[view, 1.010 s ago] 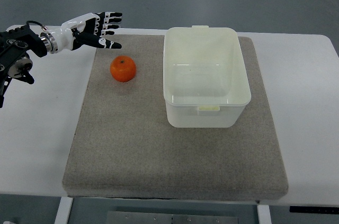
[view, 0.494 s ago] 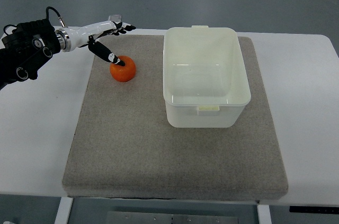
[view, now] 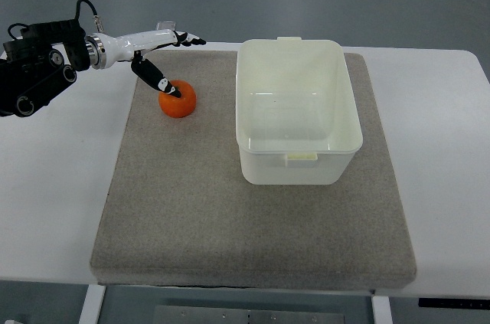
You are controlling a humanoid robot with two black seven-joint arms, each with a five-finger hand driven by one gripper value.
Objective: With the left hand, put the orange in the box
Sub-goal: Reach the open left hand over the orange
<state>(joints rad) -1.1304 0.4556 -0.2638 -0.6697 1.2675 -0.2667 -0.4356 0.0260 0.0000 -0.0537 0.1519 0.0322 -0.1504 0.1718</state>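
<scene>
The left hand (view: pixel 157 52) comes in from the upper left of the frame, its arm dark and its wrist white. The fingers (view: pixel 190 40) are stretched out and released, grasping nothing, while the thumb points down and its tip lies on top of the orange (view: pixel 178 99) (or just over it; I cannot tell if it touches). The orange rests on the grey mat (view: pixel 230 217), in the upper left part. The white box (view: pixel 297 112) stands well right of it, open.
</scene>
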